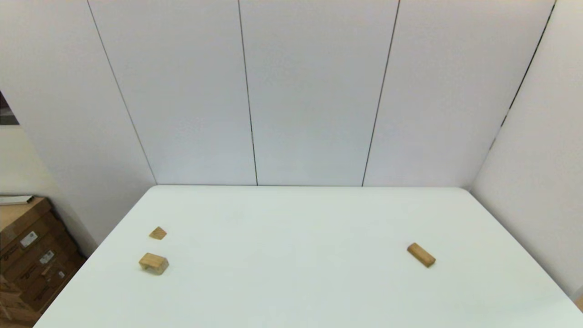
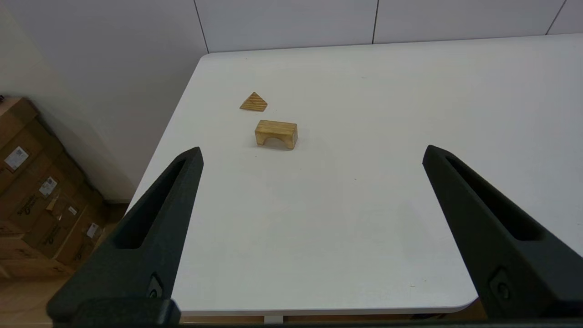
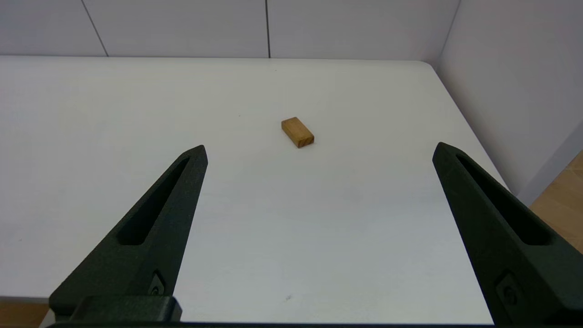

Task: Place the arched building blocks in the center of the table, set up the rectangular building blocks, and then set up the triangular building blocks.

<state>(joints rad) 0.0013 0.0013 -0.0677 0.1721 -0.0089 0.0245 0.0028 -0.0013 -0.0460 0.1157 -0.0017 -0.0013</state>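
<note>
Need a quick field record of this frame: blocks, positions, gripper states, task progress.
arch: chunky light-wood arched block, notch down, robot's left side of the white table
triangle: small light-wood triangular wedge, lying flat just beyond the arch, not touching it
bar: flat light-brown rectangular wooden bar, lying flat on the right side
table centre: no block there
left gripper: open, back near the table's near edge, holding nothing
right gripper: open, back near the near edge, holding nothing
progress: nothing moved to centre yet
</note>
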